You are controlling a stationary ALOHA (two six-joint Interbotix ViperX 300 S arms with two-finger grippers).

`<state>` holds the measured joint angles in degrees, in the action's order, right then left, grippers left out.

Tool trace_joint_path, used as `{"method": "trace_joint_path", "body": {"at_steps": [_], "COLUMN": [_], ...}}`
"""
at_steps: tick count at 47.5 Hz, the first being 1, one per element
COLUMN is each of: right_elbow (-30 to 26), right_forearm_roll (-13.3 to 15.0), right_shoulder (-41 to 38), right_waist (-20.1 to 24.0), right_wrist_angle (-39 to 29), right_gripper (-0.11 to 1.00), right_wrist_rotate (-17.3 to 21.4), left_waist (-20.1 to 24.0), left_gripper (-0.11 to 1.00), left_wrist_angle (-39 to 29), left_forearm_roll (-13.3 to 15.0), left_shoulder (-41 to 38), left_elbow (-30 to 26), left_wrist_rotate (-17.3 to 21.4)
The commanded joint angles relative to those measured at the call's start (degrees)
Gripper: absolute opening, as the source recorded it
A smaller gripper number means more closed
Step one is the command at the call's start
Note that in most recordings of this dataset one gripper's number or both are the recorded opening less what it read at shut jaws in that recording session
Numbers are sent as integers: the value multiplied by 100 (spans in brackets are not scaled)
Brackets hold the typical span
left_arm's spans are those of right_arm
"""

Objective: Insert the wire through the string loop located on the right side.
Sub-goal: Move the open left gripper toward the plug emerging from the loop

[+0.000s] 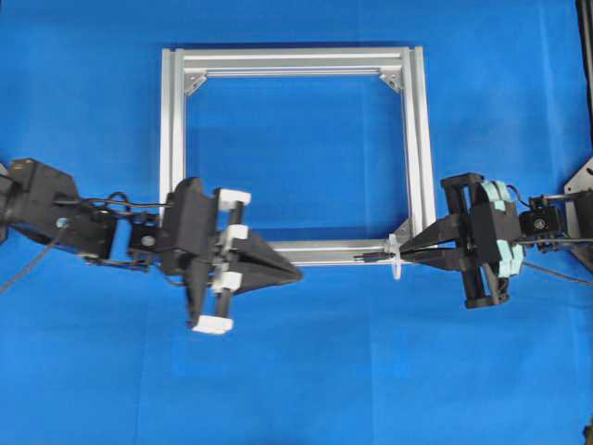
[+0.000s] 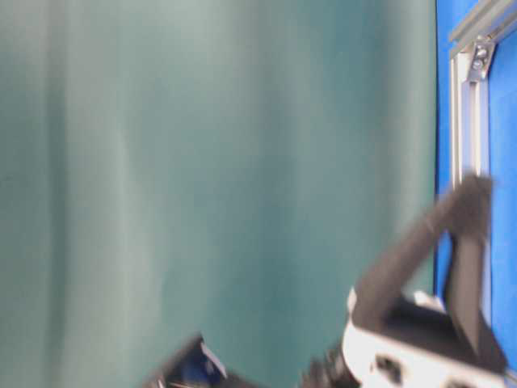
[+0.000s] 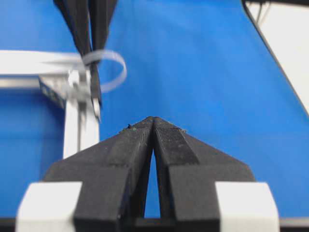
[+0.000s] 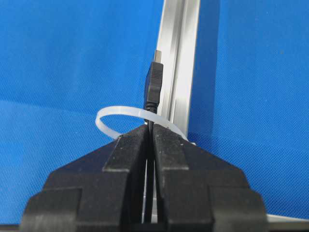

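Blue cloth covers the worktop [image 1: 306, 371]; a square aluminium frame [image 1: 169, 120] lies flat on it, used here as landmark.

Left gripper [image 1: 298, 274]: arm reaches in level from the left and ends at the frame's near rail, just left of the rail's middle. Jaws pressed together, nothing between them in the left wrist view.

Right gripper [image 1: 405, 251]: arm comes in level from the right, tips at the frame's near right corner. Jaws narrow, clamped on the wire [image 4: 154, 87] just behind its plug.

Wire: only the short dark plug end shows, pointing left along the near rail, its metal tip forward. The plug lies past the loop [image 4: 112, 121], and the wire passes inside it.

Loop: thin whitish translucent band standing at the near right corner, directly in front of the right jaws.

Room: bare cloth all round the frame's outside and inside its square; the two grippers stand well apart along the near rail.
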<state>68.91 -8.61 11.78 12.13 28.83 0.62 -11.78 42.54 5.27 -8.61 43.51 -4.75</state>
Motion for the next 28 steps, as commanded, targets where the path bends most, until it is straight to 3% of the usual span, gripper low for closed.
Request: {"method": "trace_joint_path", "body": {"at_steps": [1, 18, 28], "right_elbow": [-88, -88, -88], "right_forearm_roll": [-9, -9, -9], "right_shoulder": [35, 35, 44], "right_waist": [0, 0, 0], "right_wrist_angle": [53, 53, 53], "right_gripper": [-2, -2, -2], "right_wrist_rotate": [-9, -9, -9], "left_waist": [132, 501, 501], "left_gripper": [0, 0, 0], "left_wrist_angle": [-220, -1749, -1934], "left_forearm_roll": [-18, -18, -18], "left_shoulder": [-44, -791, -896], "left_elbow": [-448, -2145, -2347], "left_wrist_rotate": [26, 62, 44]}}
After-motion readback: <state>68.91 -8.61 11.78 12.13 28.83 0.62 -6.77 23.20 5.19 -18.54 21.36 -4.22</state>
